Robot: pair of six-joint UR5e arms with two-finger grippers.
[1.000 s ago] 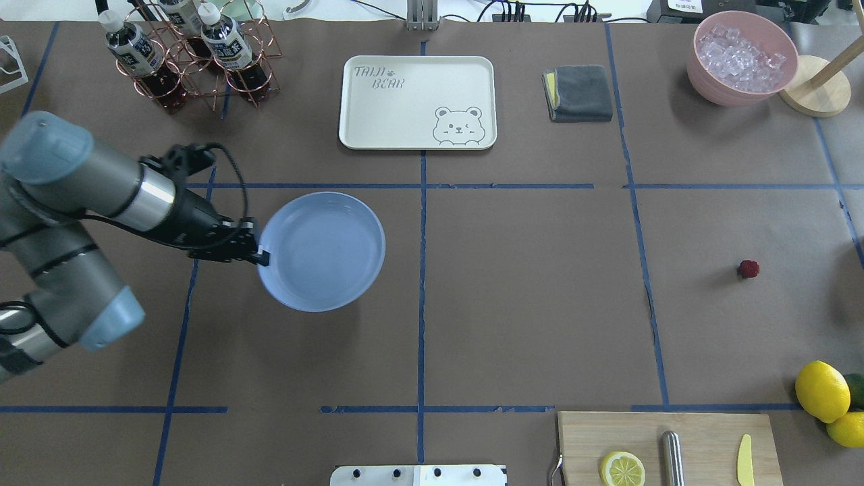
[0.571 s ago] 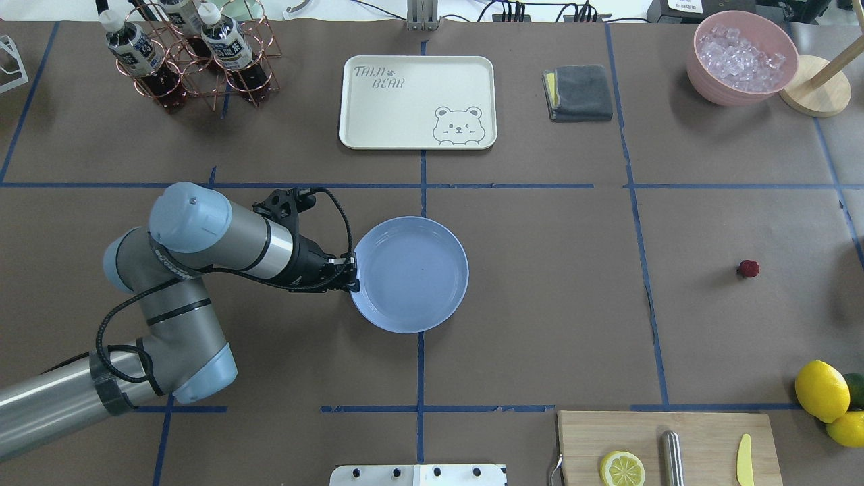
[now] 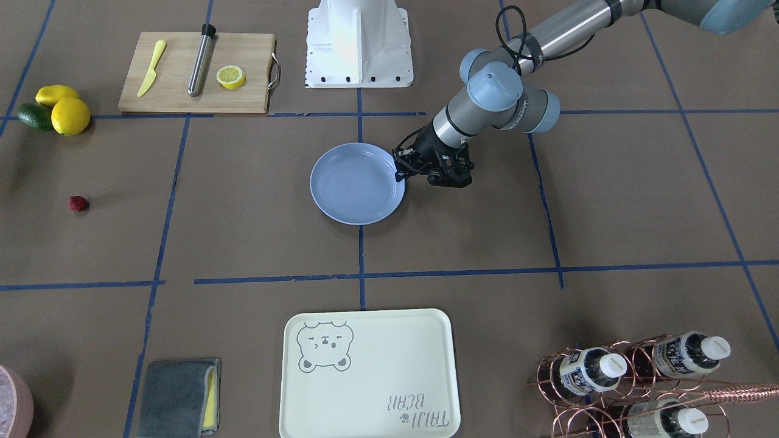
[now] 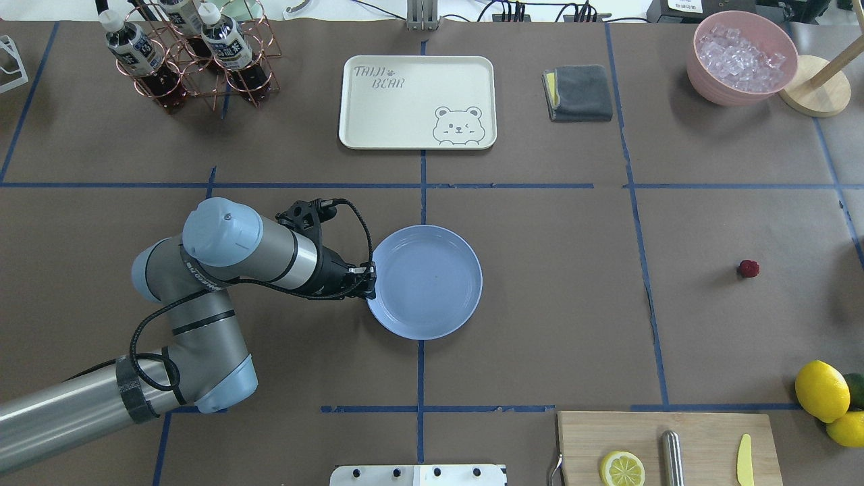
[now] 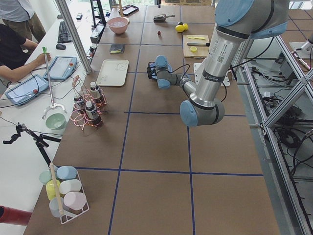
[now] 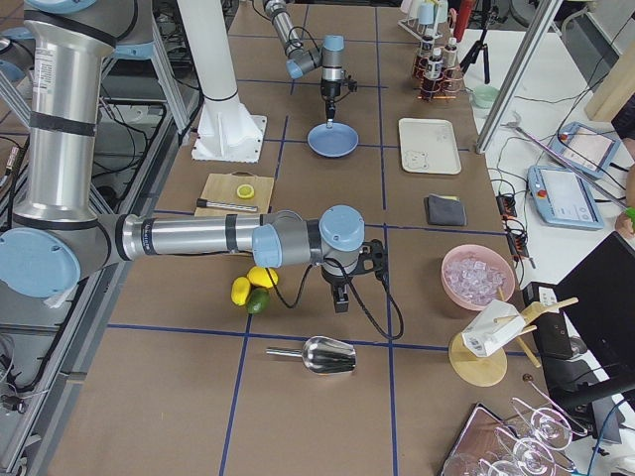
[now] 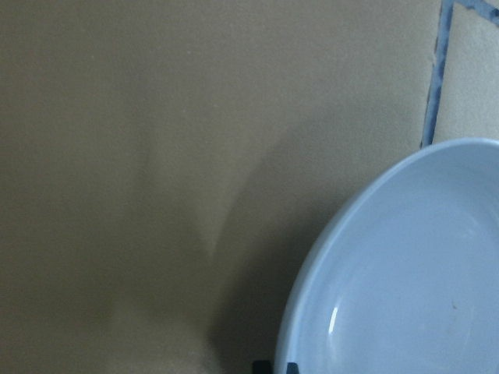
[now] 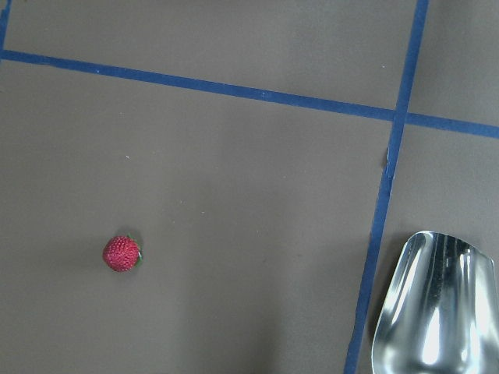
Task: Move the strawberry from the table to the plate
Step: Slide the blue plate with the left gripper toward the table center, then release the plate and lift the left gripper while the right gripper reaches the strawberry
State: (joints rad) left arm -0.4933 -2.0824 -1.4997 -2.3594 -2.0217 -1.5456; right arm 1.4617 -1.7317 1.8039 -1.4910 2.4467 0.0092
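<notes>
nearest the robot's base, a wooden cutting board [image 4: 709,439] is noted, with a lemon half [image 4: 622,468] lying on it. two whole lemons [image 4: 821,391] are seen just beside it at the right edge.

at mid-depth, the left claw [image 4: 370,281] is closed narrow on the plate [image 4: 432,283], gripped at the rim on the robot's left side. the plate is held level and low over the surface [image 4: 540,304], astride a blue tape line [image 4: 420,378]. a shadow is cast under it in the left wrist view; whether it touches the paper cannot be told.

the strawberry [image 4: 748,268] is lying on the bare surface at about the same depth, far over on the robot's right. it is well apart from the plate, with another tape line between them.

the right claw [image 6: 338,302] is shown only in the exterior right view, pointed down near the lemons; it is wide open. in its wrist view the strawberry is seen at lower left and a metal scoop [image 8: 437,312] at lower right.

farthest off, a cream bear-printed tray [image 4: 417,101], a folded grey cloth [image 4: 579,92], a pink bowl of ice [image 4: 741,57] and a copper rack [image 4: 196,61] of bottles are lined along the far edge.
</notes>
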